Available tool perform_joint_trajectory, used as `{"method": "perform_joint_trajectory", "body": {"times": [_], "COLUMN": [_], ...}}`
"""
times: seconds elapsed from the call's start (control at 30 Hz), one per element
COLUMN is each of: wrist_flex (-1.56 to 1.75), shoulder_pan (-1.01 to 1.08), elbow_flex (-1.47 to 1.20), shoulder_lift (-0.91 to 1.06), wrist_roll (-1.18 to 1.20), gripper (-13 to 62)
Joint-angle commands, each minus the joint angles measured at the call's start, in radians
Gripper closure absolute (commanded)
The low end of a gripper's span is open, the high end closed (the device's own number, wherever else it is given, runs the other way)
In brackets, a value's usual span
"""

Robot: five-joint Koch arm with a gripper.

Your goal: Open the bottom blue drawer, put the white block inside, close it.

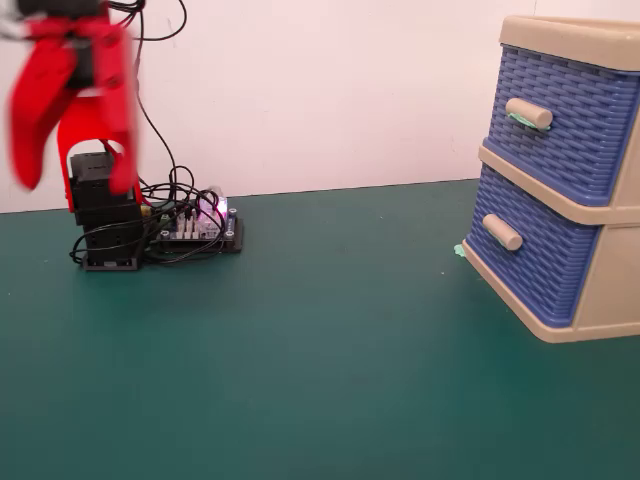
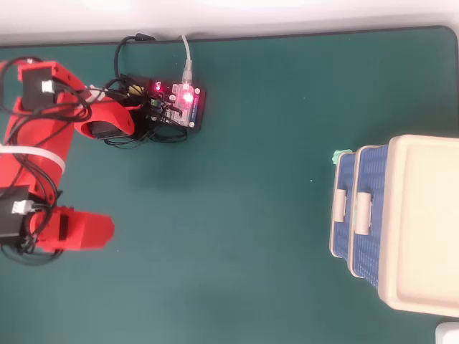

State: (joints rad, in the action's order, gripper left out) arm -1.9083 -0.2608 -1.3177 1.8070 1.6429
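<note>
The bottom blue drawer (image 1: 535, 255) sits shut in the beige cabinet (image 1: 615, 290) at the right of the fixed view, and its plain beige handle (image 1: 502, 232) faces left. In the overhead view the drawer (image 2: 345, 215) and its handle (image 2: 339, 206) are at the right edge. The white block is not in view. My red gripper (image 1: 75, 180) hangs blurred at the top left of the fixed view, far from the cabinet. Its two jaws stand apart with nothing between them. In the overhead view the gripper (image 2: 97, 231) is at the left, seen as one red mass.
The upper blue drawer (image 1: 560, 120) is shut, with a green mark at its handle (image 1: 528, 113). A small green piece (image 1: 459, 250) lies by the cabinet's far left corner. The arm's base (image 1: 105, 215) and a lit circuit board (image 2: 179, 104) with cables stand at the back left. The green mat (image 1: 320, 360) covers the table.
</note>
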Motion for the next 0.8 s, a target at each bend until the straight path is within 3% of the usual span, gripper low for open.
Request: {"method": "perform_joint_trajectory", "body": {"times": [0.0, 0.23, 0.37, 0.77], "wrist_flex": [0.012, 0.310, 0.360, 0.247], "shoulder_pan": [0.051, 0.057, 0.057, 0.067], "elbow_flex": [-0.110, -0.793, -1.043, -1.152], "shoulder_lift": [0.074, 0.410, 0.548, 0.545], "wrist_roll": [-0.086, -0.084, -0.087, -0.094], "gripper": [15.4, 15.1, 14.8, 15.0]}}
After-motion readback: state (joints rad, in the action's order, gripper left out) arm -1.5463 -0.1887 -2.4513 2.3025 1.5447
